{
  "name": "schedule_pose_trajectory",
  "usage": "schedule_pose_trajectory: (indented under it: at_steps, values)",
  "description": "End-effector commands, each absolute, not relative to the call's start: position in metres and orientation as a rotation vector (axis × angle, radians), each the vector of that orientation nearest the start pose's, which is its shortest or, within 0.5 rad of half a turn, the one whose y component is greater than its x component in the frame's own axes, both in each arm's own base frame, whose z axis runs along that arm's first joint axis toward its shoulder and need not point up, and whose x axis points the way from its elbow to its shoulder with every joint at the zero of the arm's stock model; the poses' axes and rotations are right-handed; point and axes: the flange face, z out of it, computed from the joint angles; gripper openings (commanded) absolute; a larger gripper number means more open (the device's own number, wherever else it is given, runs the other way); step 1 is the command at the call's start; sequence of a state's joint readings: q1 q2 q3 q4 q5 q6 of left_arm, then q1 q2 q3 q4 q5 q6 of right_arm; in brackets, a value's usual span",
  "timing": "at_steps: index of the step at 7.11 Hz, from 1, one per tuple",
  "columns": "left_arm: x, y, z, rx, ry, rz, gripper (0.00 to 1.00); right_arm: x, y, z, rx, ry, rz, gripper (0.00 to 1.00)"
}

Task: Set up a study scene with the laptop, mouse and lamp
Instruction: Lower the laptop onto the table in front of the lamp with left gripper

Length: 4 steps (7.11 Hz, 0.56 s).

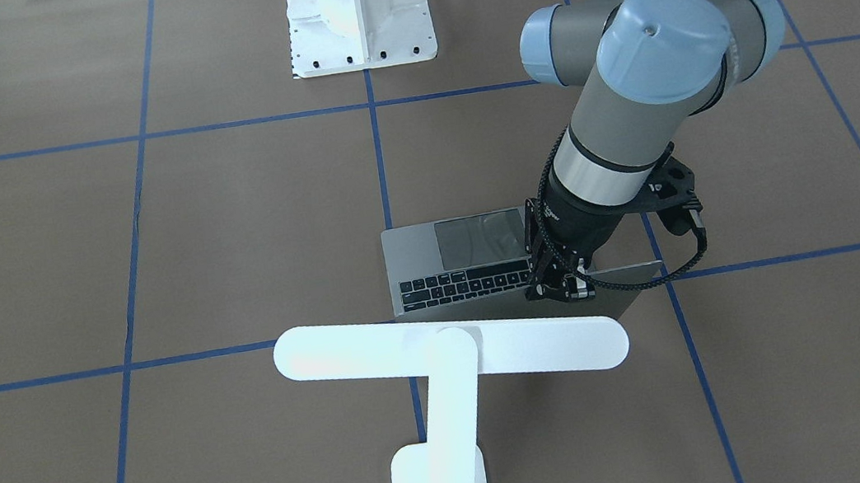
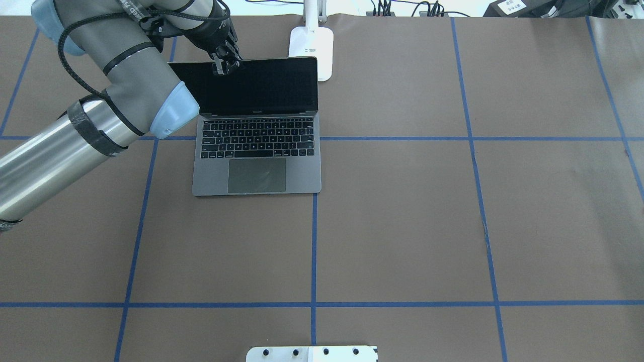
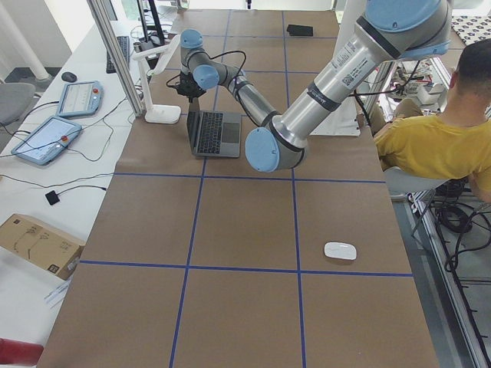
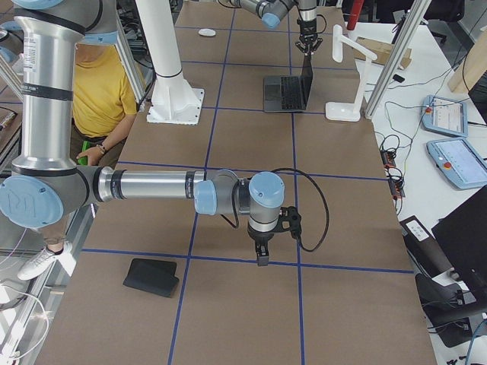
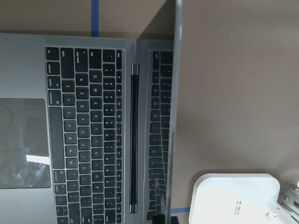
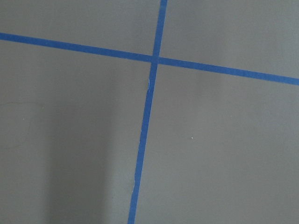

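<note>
The laptop point(image 2: 261, 173) stands open left of the table's middle, its dark screen upright and its keys point(image 5: 84, 116) facing the robot. My left gripper point(image 2: 224, 64) is at the top edge of the lid point(image 1: 561, 287), shut on it near its middle. Just behind the screen stands the lamp point(image 1: 452, 347), its flat base point(image 2: 312, 45) beside the lid. The mouse point(image 3: 340, 251) lies far off at the table's left end. My right gripper point(image 4: 261, 255) hangs low over bare table at the other end; I cannot tell whether it is open or shut.
The white bolted pedestal point(image 2: 312, 353) stands at the robot's edge of the table. A flat black pad point(image 4: 152, 277) lies near my right arm. A person in a yellow shirt point(image 3: 437, 146) sits beside the table. Blue tape lines point(image 6: 145, 121) cross the brown surface.
</note>
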<state>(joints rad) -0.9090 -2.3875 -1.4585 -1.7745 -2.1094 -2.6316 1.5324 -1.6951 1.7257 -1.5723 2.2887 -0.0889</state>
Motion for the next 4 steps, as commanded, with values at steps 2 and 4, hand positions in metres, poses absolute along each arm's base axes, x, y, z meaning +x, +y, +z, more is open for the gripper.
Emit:
schedule_pose_trajectory:
  at_steps: [2, 4]
  values:
    - [0.3883, -0.6317, 0.1766, -0.612, 0.948, -1.511, 0.99, 0.0508, -0.4435, 0.6443, 0.046, -0.717, -0.132, 1.0]
    - [0.3843, -0.6295, 0.1723, -0.588, 0.964, -1.466, 1.0, 0.0508, -0.4435, 0.6443, 0.047, -0.717, -0.134, 1.0]
